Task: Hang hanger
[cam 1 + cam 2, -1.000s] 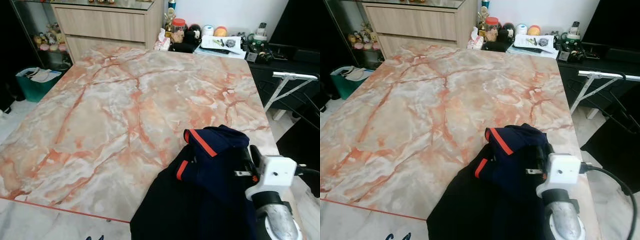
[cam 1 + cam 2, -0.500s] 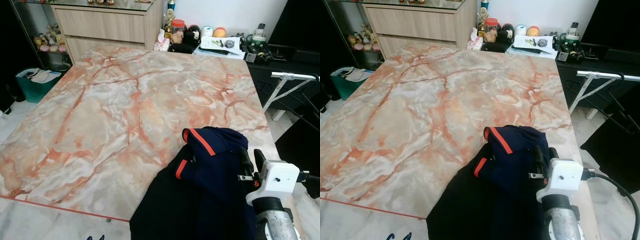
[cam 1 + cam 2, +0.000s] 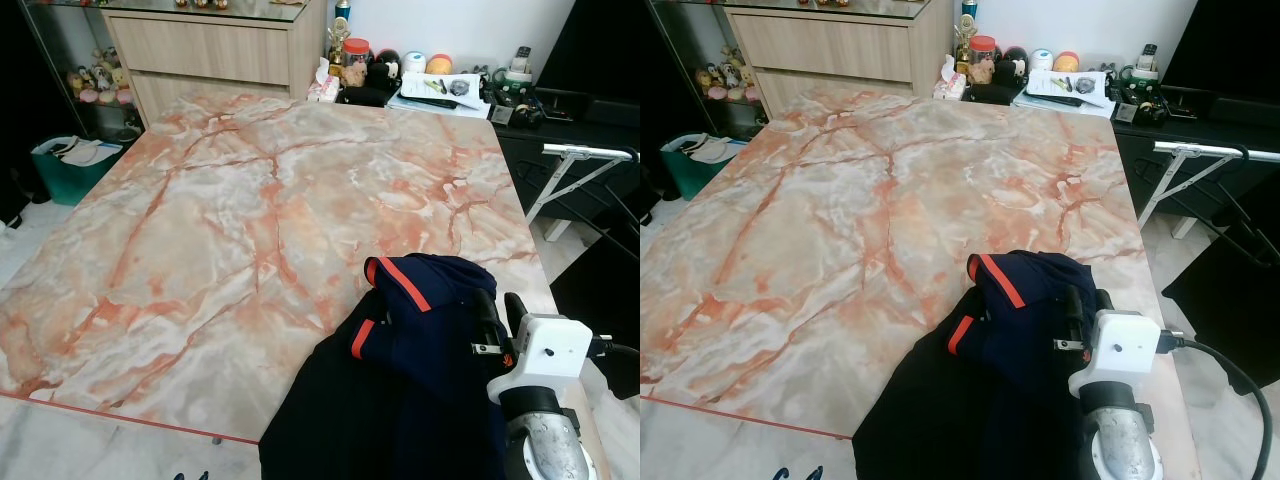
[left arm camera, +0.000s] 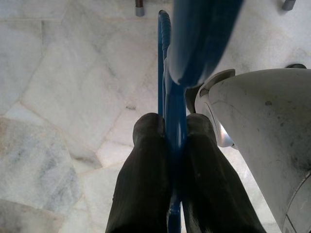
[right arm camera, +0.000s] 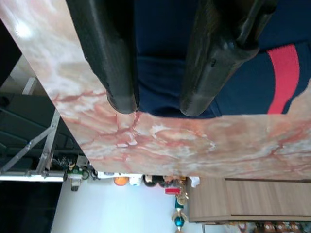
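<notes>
A: Where is the hanger being held?

B: The blue hanger [image 4: 171, 102] is being clenched between the two black fingers [image 4: 141, 174] of the left gripper [image 4: 170, 145], low down over the pale marble floor [image 4: 58, 97]. Its thin bar is being run straight along the fingers, so its long axis is being kept in line with the gripper and pointed away from the wrist.

A: And the garment?

B: A navy garment with orange-red trim [image 3: 425, 330] is being held bunched above the near right corner of the marble table [image 3: 230, 210], with its dark lower part draped over the near edge. The right gripper [image 3: 497, 312] is being held at its right side; a fold of the navy cloth is being gripped between its fingers and kept raised over the table.

A: Which relation is the coming move being decided by?

B: Probably this one: the hanger is being carried low on the left, well apart from the garment on the right, so the right arm is being kept much the nearer to the cloth. A white rail on a stand [image 3: 590, 153] is being seen beyond the table's right edge, on the right arm's side; whether it is being intended as the hanging place cannot be told.
</notes>
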You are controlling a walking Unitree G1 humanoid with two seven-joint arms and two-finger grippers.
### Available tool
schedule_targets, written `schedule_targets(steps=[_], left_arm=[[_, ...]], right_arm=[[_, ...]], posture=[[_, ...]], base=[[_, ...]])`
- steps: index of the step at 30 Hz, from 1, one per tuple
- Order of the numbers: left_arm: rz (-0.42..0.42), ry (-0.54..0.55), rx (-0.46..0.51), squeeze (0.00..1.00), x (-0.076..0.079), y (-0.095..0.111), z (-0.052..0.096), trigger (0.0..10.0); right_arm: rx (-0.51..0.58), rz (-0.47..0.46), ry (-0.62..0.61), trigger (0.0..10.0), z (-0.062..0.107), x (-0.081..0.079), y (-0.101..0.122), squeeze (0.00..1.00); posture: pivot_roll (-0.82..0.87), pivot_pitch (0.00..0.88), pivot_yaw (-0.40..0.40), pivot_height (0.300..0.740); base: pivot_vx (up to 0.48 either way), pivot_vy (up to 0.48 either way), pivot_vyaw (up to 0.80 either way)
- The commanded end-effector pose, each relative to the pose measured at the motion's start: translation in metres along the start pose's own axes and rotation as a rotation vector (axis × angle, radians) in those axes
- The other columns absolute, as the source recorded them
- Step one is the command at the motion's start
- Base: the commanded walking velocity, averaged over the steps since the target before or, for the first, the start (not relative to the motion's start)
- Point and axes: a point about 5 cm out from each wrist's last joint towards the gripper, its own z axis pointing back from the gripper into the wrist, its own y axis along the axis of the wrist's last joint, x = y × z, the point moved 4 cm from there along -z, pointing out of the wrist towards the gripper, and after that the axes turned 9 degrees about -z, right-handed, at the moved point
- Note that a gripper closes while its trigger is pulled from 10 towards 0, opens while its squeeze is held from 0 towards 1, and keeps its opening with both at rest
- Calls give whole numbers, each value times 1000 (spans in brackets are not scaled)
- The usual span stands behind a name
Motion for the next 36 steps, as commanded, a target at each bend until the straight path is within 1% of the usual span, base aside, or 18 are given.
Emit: schedule_targets(steps=[1, 12, 15, 19, 22, 28, 36], left_arm=[[-2, -17, -27, 0, 6, -8, 2, 10000], [-3, -14, -28, 0, 5, -9, 2, 10000], [-3, -13, -29, 0, 5, -9, 2, 10000], [-6, -15, -27, 0, 5, -8, 2, 10000], [-7, -18, -20, 0, 6, -6, 1, 10000], [-7, -24, -14, 0, 8, -3, 0, 10000], [-4, -23, -25, 0, 7, -6, 1, 10000]], right_arm=[[3, 8, 2, 10000, 0, -1, 0, 0], [3, 7, -1, 10000, -2, -1, -2, 0], [3, 7, 0, 10000, -2, -2, -3, 0], [10, 14, 2, 10000, -4, -1, -1, 0], [8, 21, -12, 10000, -3, 3, -1, 0], [2, 29, -16, 10000, -2, 5, -3, 0], [-5, 26, -17, 10000, -2, 4, -5, 0]], posture=[[13, 129, -12, 740], [17, 117, -7, 740], [16, 117, -7, 740], [12, 120, -7, 740], [10, 122, -7, 740], [8, 129, -8, 740], [11, 134, -10, 740]], base=[[0, 0, 0], [0, 0, 0], [-240, 0, 0], [0, 0, 0], [-253, 0, 0], [-284, 0, 0], [-292, 0, 0]])
